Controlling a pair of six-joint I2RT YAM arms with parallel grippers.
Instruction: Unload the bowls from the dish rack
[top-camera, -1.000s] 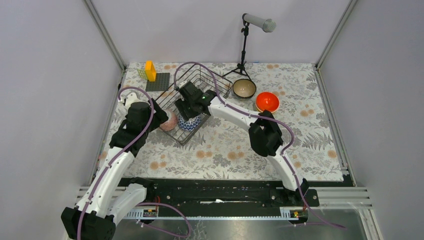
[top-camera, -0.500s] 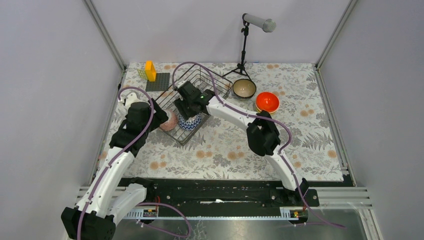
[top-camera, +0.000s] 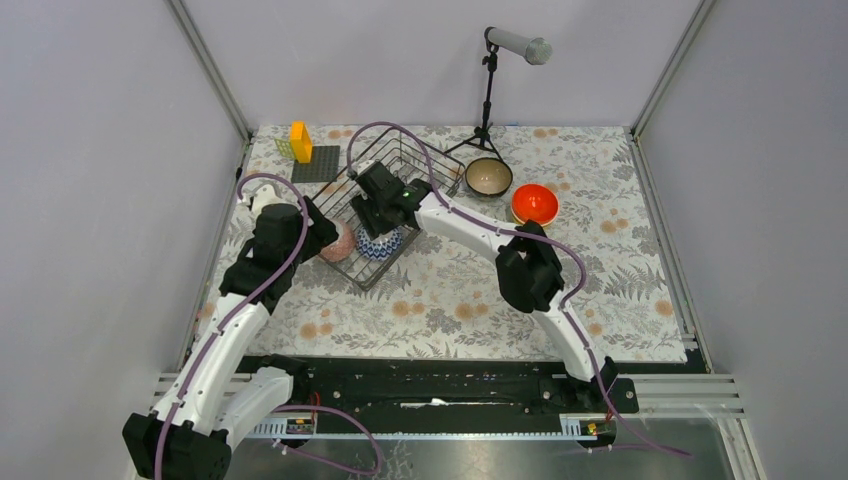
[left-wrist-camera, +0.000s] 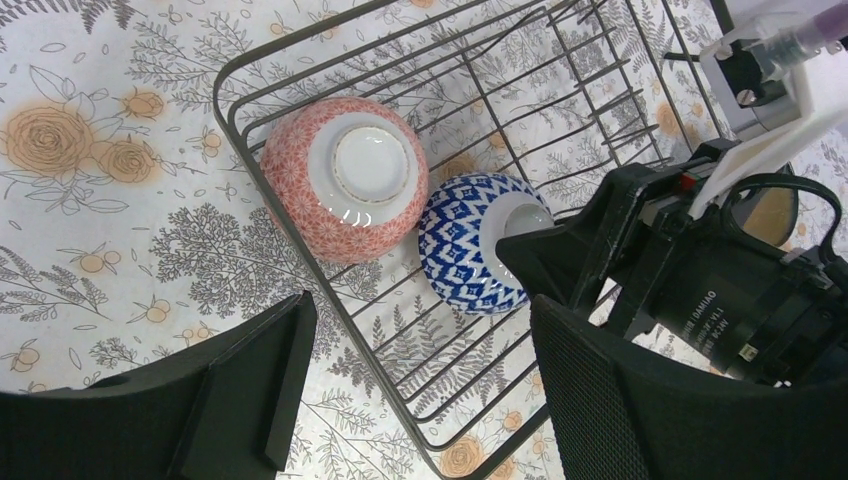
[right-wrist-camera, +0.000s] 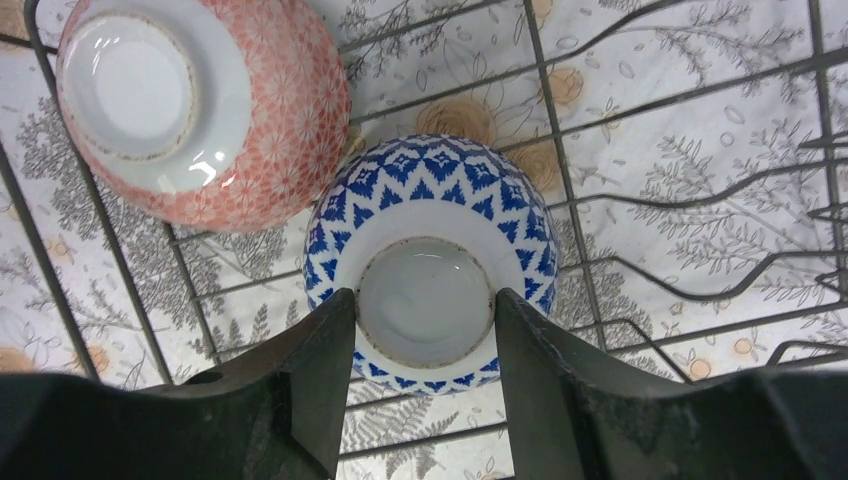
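Observation:
The dark wire dish rack (top-camera: 405, 160) holds two upturned bowls at its near end: a pink patterned one (top-camera: 338, 243) and a blue-and-white one (top-camera: 381, 246). My right gripper (top-camera: 374, 222) reaches down into the rack. In the right wrist view its fingers (right-wrist-camera: 422, 300) press both sides of the blue-and-white bowl's (right-wrist-camera: 430, 195) white foot ring, with the pink bowl (right-wrist-camera: 200, 110) to its left. My left gripper (left-wrist-camera: 420, 315) is open and empty above the rack's near corner (left-wrist-camera: 335, 305), just short of both bowls. A teal bowl with a beige inside (top-camera: 488, 177) and an orange bowl (top-camera: 534, 204) sit on the table right of the rack.
A yellow-orange block (top-camera: 300, 140) stands by a flat dark square plate (top-camera: 317, 163) at the back left. A microphone stand (top-camera: 489, 110) rises behind the rack. The right arm's purple cable (top-camera: 400, 130) arches over the rack. Upright tines (right-wrist-camera: 700, 280) stand right of the blue-and-white bowl.
My right arm has barely moved, with its gripper staying over the blue-and-white bowl. My left arm and both bowls have not visibly moved.

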